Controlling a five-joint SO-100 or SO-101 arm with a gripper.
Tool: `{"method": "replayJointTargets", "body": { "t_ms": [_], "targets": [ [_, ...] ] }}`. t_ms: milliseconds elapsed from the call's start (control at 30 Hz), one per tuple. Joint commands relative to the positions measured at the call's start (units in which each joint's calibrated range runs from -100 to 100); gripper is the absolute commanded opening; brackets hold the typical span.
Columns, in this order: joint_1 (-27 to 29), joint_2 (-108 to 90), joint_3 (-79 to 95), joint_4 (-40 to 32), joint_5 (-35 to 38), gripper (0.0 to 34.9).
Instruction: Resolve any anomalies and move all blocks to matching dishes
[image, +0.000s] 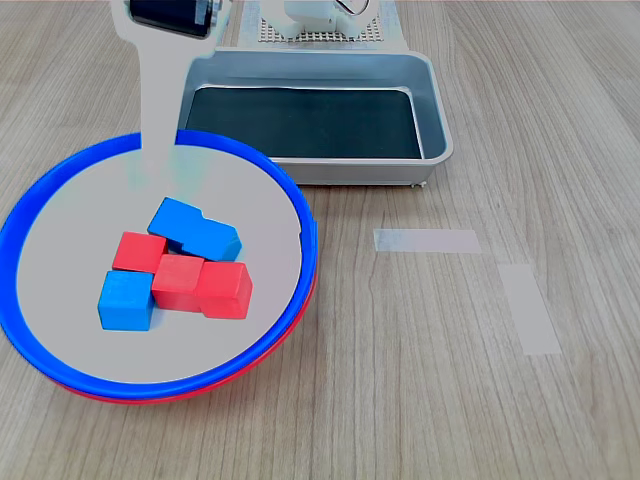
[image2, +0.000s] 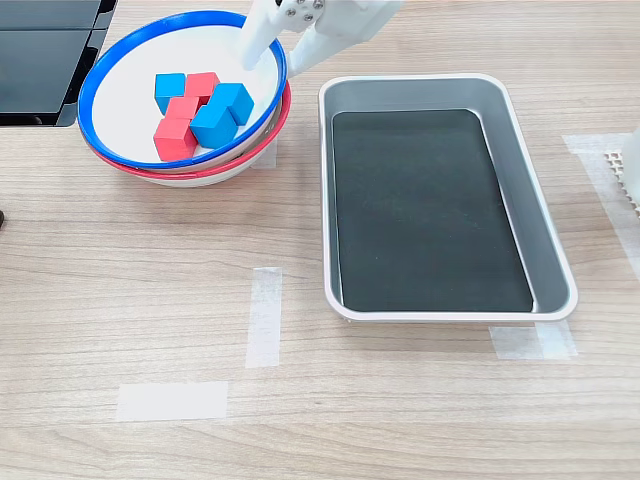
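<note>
Blue-rimmed dish (image: 20, 215) nested in red-rimmed dish (image2: 283, 108); six glossy cubes (image: 180, 268) heaped inside. White plastic gripper (image2: 283, 50) straddles the rim, jaws parted, holding nothing.

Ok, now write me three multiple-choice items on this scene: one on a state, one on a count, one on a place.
1. The tray is: A empty; B full; C upside down.
2. The red blocks number: A one; B five; C three.
3. The blue-rimmed dish sits: A in the tray; B on the red-rimmed dish; C alone on the table.

Answers: 1 A, only its dark bottom shows. 2 C, three red ones lie among three blue ones. 3 B, the red rim peeks out beneath the blue one.
</note>
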Motion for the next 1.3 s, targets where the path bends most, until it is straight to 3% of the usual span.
{"method": "replayJointTargets", "body": {
  "t_ms": [0, 267, 533, 1267],
  "targets": [
    [-1.9, 1.2, -1.4, -2.5, 1.2, 9.7],
    [-2.3, 3.6, 1.0, -4.3, 3.4, 10.0],
    [-2.9, 3.5, 1.9, -4.5, 4.5, 0.4],
    [-2.6, -0.1, -4.6, -7.7, 0.7, 0.0]
  ]
}}
